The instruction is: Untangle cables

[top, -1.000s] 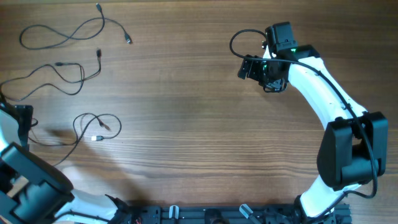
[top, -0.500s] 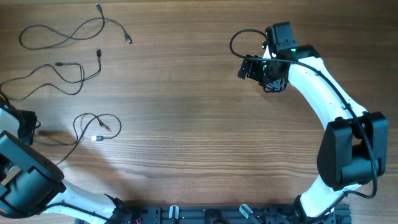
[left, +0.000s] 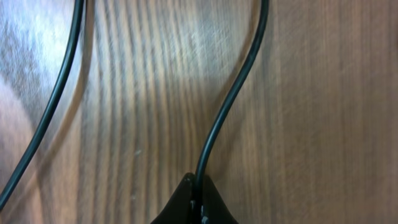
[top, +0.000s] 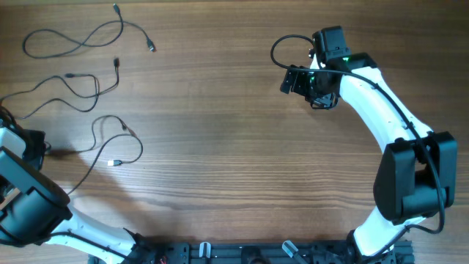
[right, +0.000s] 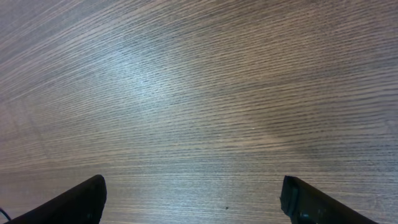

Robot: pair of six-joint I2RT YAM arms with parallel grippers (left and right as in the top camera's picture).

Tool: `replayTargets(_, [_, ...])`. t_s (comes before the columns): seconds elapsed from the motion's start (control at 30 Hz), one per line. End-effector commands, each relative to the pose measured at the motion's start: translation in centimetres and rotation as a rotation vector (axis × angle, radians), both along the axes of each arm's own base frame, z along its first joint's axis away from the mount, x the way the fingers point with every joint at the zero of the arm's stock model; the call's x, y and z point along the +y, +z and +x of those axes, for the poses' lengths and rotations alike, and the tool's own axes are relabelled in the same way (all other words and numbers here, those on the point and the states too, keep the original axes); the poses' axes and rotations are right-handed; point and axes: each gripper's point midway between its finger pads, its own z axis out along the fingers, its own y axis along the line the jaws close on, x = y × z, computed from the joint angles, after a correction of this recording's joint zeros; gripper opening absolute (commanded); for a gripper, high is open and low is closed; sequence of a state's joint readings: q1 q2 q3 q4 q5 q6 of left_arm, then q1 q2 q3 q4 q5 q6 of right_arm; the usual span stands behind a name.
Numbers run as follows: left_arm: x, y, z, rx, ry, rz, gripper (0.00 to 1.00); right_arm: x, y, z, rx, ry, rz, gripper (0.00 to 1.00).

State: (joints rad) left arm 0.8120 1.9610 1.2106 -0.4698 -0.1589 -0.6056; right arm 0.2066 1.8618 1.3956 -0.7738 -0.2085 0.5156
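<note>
**Overhead and wrist views: a late step of cable untangling.** Three cables lay on the left part of the wooden surface [top: 220,161]: an upper cable [top: 117,26], a middle cable [top: 97,88] and a lower cable [top: 139,147]. They were apart from one another, so the sorting appeared largely done. Each cable crossed itself, the lower one in a loose loop near its silvery plug [top: 113,162].

The left arm [top: 22,198] stood at the surface's left edge. Its jaws were together and clamped on the tail of the lower cable, which in the left wrist view rose from the fingertips as a thin black cord [left: 225,106]. A second dark strand [left: 59,93] ran just beside it; which cable it belonged to could not be told.

The right arm [top: 381,103] hung well apart at the far right. Its jaws were wide apart over bare wood and held nothing.

The step in hand was judged to be drawing out the lower cable. The next move probably called for a slow pull away from the loop, kept low. The grip had to hold firm and the tail stay clear of the middle cable.
</note>
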Motion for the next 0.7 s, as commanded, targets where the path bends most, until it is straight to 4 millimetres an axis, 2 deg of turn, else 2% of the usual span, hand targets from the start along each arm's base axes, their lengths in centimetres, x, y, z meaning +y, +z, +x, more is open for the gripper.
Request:
replayTargets(0.0, [0.9,0.4,0.6,-0.025,0.0,0.027,0.04,-0.1,0.0,-0.2,0.01,-0.007,0.001,0.91])
replayTargets(0.33, [4.0,4.7,3.6,-0.018,-0.221,0.167,0.04,-0.1,0.0,-0.2,0.009,-0.007,0.002,0.91])
replayTargets(0.57, [5.8,7.8,5.2,-0.022,-0.295,0.255,0.04,-0.1,0.0,-0.3,0.013,-0.008,0.001,0.91])
replayTargets(0.67, [6.6,8.8,5.2,-0.008,-0.278,0.29,0.04,-0.1,0.0,-0.3,0.015,-0.008,0.001,0.91])
